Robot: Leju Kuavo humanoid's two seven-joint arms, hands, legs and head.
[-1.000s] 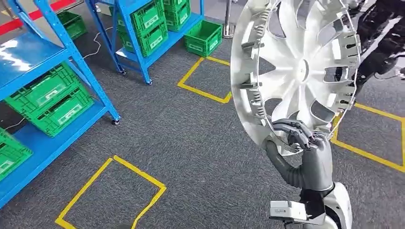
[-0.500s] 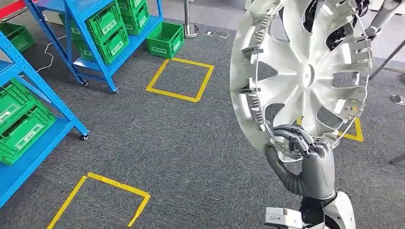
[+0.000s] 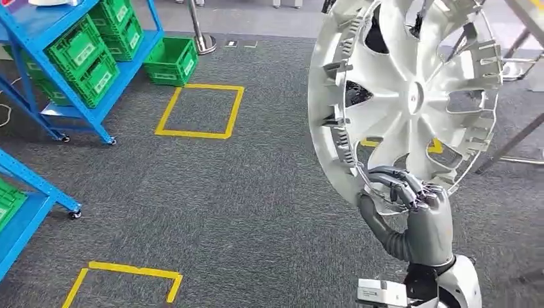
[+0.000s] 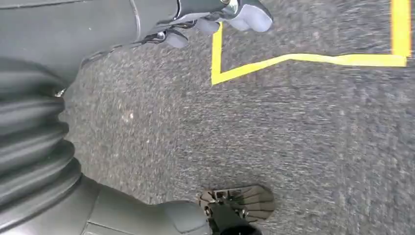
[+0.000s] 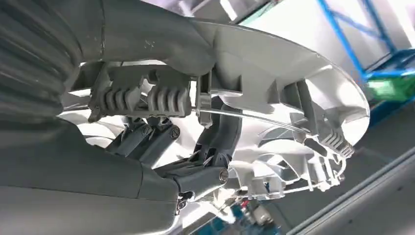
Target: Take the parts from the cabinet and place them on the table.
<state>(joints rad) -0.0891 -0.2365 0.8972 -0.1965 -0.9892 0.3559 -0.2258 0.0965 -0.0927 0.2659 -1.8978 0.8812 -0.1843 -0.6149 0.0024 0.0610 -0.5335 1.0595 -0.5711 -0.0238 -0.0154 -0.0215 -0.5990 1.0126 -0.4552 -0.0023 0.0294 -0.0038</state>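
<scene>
Grey carpet marked with yellow tape squares [image 3: 199,110] lies beneath the silver wheel cover [image 3: 404,96], held upright by its lower rim (fingers curled around it) in the right hand [image 3: 410,208], while the left hand [image 4: 215,22] hangs empty, fingers apart, blue shelving [image 3: 77,64] with green crates [image 3: 172,59] beyond.

I can read no text, brand or number anywhere around me. The green crates [image 3: 96,48] on the blue rack [image 3: 77,109] carry white labels [image 3: 81,54], but their print is too small for me to make out. The white tag [image 3: 377,292] at my right wrist perhaps bears dark print, too blurred to read. The yellow tape squares [image 3: 199,110] on the carpet are plain outlines without lettering.
</scene>
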